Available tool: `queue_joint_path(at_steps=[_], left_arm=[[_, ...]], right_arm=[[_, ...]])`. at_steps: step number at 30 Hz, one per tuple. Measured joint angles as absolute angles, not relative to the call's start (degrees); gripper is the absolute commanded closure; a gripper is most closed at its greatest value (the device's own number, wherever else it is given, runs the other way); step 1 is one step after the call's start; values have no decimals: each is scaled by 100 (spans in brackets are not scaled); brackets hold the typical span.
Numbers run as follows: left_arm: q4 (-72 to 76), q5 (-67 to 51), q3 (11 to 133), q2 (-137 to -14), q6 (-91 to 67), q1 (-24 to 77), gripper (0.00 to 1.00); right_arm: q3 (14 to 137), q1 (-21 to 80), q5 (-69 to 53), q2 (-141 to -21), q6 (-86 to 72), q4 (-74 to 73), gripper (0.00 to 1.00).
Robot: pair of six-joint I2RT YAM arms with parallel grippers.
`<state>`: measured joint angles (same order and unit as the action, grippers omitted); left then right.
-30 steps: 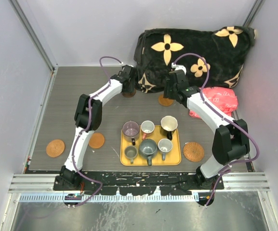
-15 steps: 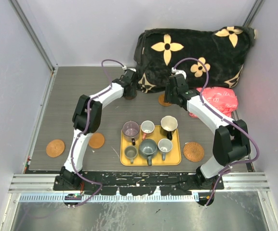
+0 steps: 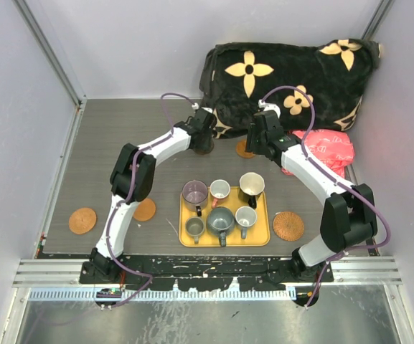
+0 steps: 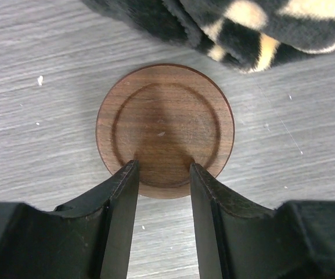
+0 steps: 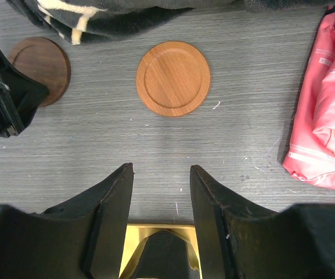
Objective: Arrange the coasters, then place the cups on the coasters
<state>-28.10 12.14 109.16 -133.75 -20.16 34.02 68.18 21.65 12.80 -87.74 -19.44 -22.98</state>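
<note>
The dark brown coaster [image 4: 165, 116] lies flat on the grey table [image 4: 33, 145] at the far middle of the scene, just near of the hem of the black flowered blanket [image 4: 254, 23]. The left gripper [image 4: 163, 168] hangs directly over it. Its fingers [image 4: 121, 221] are parted by a gap narrower than the disc, and their tips cover the disc's near rim. Nothing is pinched between them, and whether the tips touch the wood cannot be told. Just to the right, apart from it, an orange-brown coaster [image 5: 173, 78] lies flat. The right gripper [image 5: 161, 170] hovers on the near side of this one, jaws released, with only bare table between them. Toward the near edge sit a brown coaster [image 3: 82, 220] at far left, a second brown coaster [image 3: 148, 210] close beside the left arm, and a wicker coaster [image 3: 288, 226] just right of the yellow tray [image 3: 262, 240]. All six cups stand upright on that tray. The far row, from left to right, is the purple cup [image 3: 194, 192], the white cup [image 3: 219, 189] and the black cup [image 3: 251, 185]. The near row is the olive cup [image 3: 194, 227], the large grey cup [image 3: 220, 220] and the small grey cup [image 3: 245, 216]. A pink bag [image 3: 328, 147] lies at far right, near of the blanket.
</note>
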Motion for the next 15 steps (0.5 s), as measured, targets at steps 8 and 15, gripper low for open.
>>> queue_joint_path(at_steps=[8,15], left_arm=[[-2832,1146,10772,-13270,-2032,3524,59],[-2829,1055,10626,-13170,-2062,3535,59]], right_arm=[[6796,2165,1278,-8766,-1973,-2298,50],[6746,2165,1278,-8764,-2008,-2298,50]])
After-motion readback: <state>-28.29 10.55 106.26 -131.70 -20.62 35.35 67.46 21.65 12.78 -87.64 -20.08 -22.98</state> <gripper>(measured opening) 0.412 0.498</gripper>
